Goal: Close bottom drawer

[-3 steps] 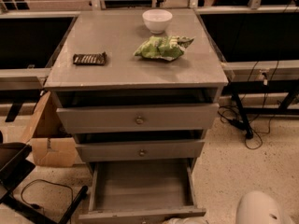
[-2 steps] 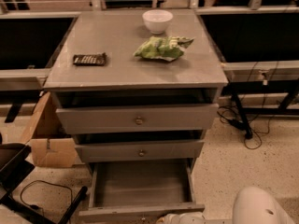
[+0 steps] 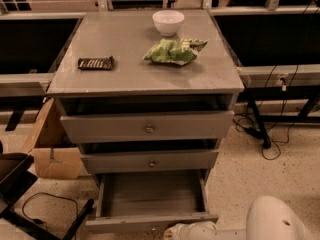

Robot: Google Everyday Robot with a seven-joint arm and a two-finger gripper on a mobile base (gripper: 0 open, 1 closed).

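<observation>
The bottom drawer [image 3: 151, 221] of the grey cabinet stands pulled out, and its long flat grey interior [image 3: 152, 194] is empty. The middle drawer [image 3: 150, 161] and the top drawer [image 3: 147, 126] above it sit slightly out, each with a small round knob. My white arm [image 3: 272, 219] comes in from the lower right. Its gripper [image 3: 173, 231] reaches left at the bottom edge of the view, right in front of the bottom drawer's front panel, near its middle. Most of the gripper is cut off by the frame edge.
On the cabinet top [image 3: 125, 64] lie a white bowl [image 3: 168, 21], a green chip bag [image 3: 173, 51] and a dark snack bar [image 3: 95, 63]. A cardboard box [image 3: 52, 149] stands at the left, a black frame [image 3: 20, 194] at the lower left, and cables [image 3: 265, 134] at the right.
My arm has reached left along the bottom of the view, from the lower right corner to the bottom drawer's front. The drawer has moved in slightly.
</observation>
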